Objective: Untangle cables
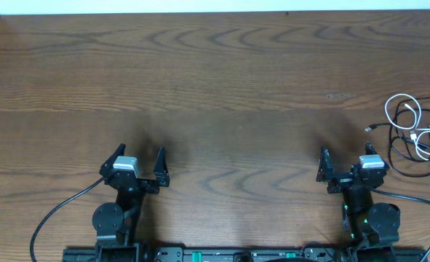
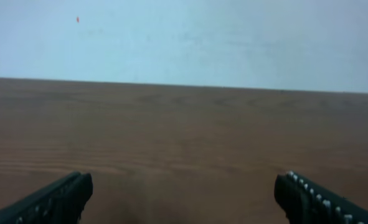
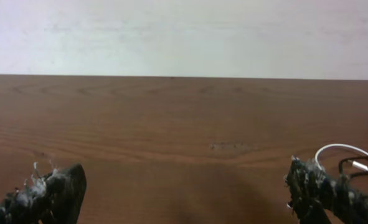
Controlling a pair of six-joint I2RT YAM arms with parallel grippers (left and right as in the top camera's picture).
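Observation:
The cables lie looped together near the table's right edge: a white cord [image 1: 403, 97] and a black cord [image 1: 409, 172] that crosses it. In the right wrist view, a bit of the white cord [image 3: 336, 147] shows just beyond the right fingertip [image 3: 311, 186]. My right gripper [image 1: 345, 156] hovers near the front edge, left of the cables and apart from them. It is open, and nothing sits in the right gripper [image 3: 184, 186]. My left gripper [image 1: 138, 156] is far to the left, open over bare wood. The cables are out of sight for the left gripper [image 2: 184, 193].
The brown wooden table [image 1: 215, 80] stretches away from both arms to a pale wall [image 3: 184, 31]. Thick black arm wires [image 1: 54, 211] run along the front edge by both bases.

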